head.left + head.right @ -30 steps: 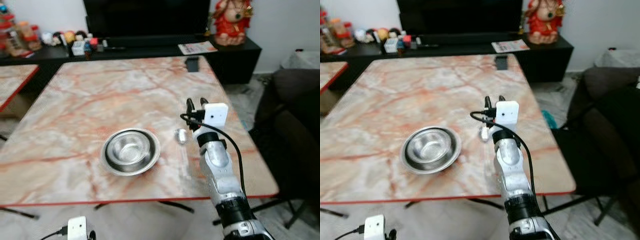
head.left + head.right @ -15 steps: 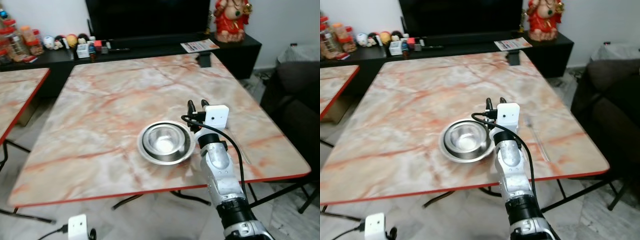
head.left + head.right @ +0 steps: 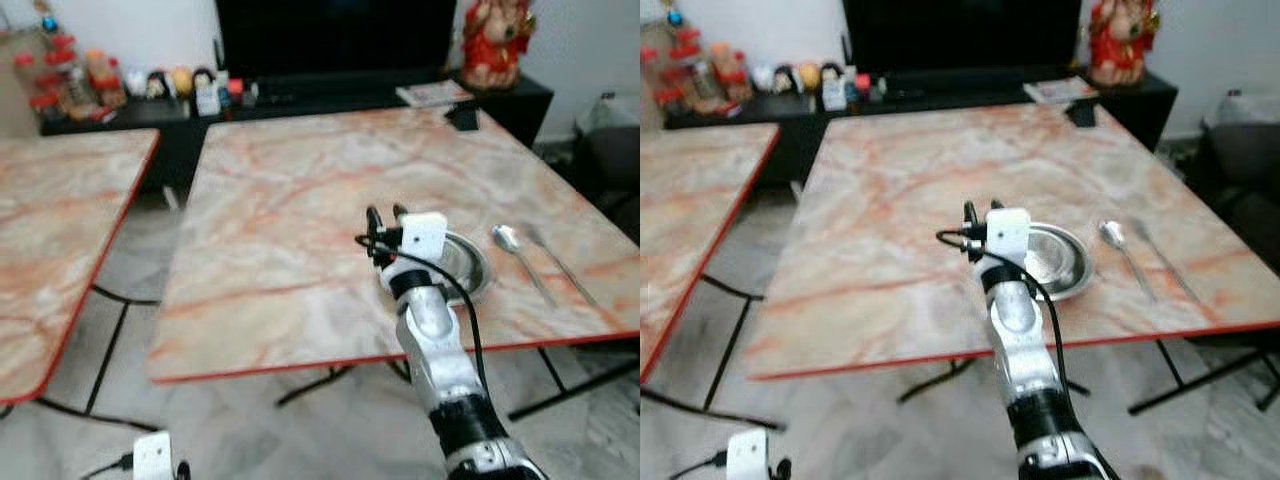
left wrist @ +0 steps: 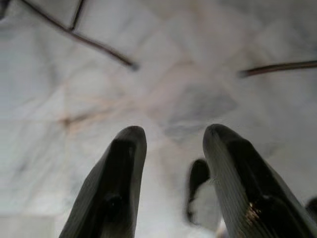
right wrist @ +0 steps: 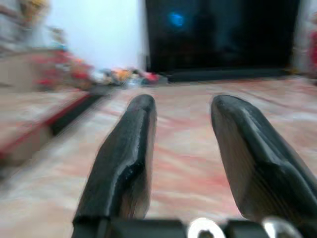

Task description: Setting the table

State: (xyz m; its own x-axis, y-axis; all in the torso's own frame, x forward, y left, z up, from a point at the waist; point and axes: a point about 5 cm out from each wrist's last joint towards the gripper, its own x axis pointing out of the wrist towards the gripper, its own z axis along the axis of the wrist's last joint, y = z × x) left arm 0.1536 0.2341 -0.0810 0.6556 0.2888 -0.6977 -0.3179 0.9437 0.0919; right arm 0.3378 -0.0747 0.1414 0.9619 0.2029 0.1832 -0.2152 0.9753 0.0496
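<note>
A steel bowl [image 3: 1055,262] sits near the front edge of the marble table [image 3: 300,200]. My right wrist camera partly covers the bowl. Just right of it lie a spoon [image 3: 515,255] and a thin second utensil [image 3: 560,265]. My right gripper [image 3: 383,214] is raised over the table just left of the bowl. In the right wrist view the right gripper [image 5: 181,106] is open and holds nothing. My left gripper [image 4: 171,134] hangs low over the floor, open and empty.
A second marble table [image 3: 50,230] stands to the left across a floor gap. Behind are a black TV stand [image 3: 300,100] with small items, a red figurine [image 3: 495,40] and a magazine [image 3: 430,93]. A dark object [image 3: 463,115] lies at the table's far right corner.
The whole view has swung left, so the bowl and spoon now sit at the right and the second table has come into sight. My right arm stays raised in front.
</note>
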